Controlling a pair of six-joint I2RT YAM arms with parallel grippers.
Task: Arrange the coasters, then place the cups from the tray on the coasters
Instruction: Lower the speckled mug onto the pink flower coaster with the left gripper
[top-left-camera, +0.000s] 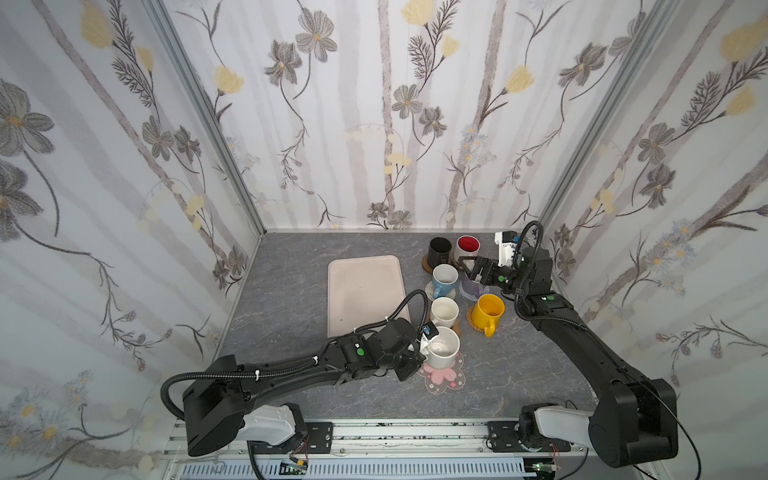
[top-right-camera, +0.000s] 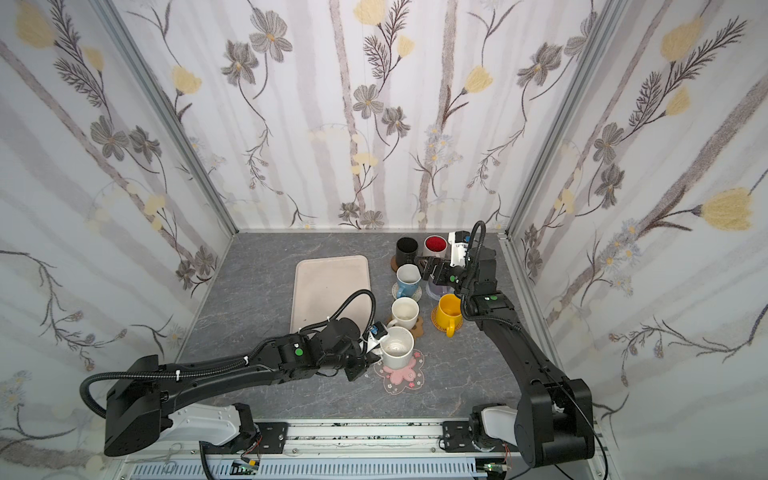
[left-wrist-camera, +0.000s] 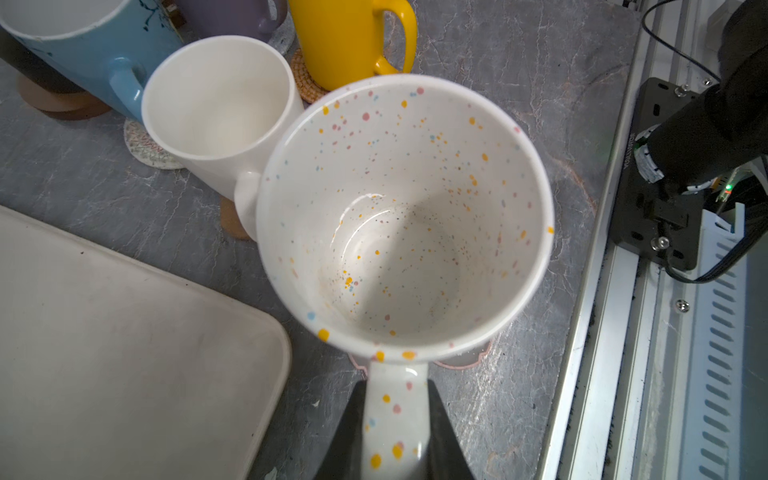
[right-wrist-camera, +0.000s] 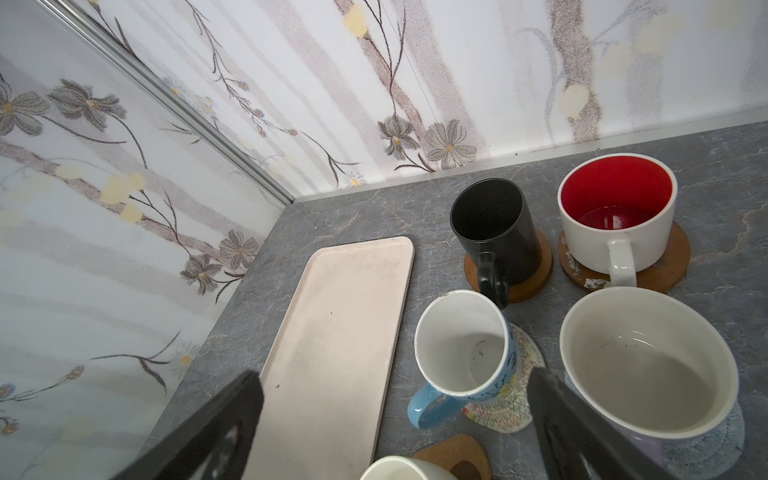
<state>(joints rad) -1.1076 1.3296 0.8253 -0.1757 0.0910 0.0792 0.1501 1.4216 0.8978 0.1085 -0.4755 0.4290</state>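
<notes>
Near the table's (top-left-camera: 291, 299) front edge, the left gripper's (left-wrist-camera: 397, 415) fingers clamp the handle of the speckled mug (top-left-camera: 444, 347) over the pink flower coaster (top-left-camera: 442, 378). The right gripper (top-left-camera: 467, 268) hangs wide open near the blue mug (top-left-camera: 444, 279), right of the tray (top-left-camera: 361, 291).

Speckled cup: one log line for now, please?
left gripper: shut on speckled cup | position: over flower coaster | right gripper: open | tray: empty

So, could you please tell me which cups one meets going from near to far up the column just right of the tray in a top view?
Speckled cup → plain white cup → blue cup → black cup.
</notes>
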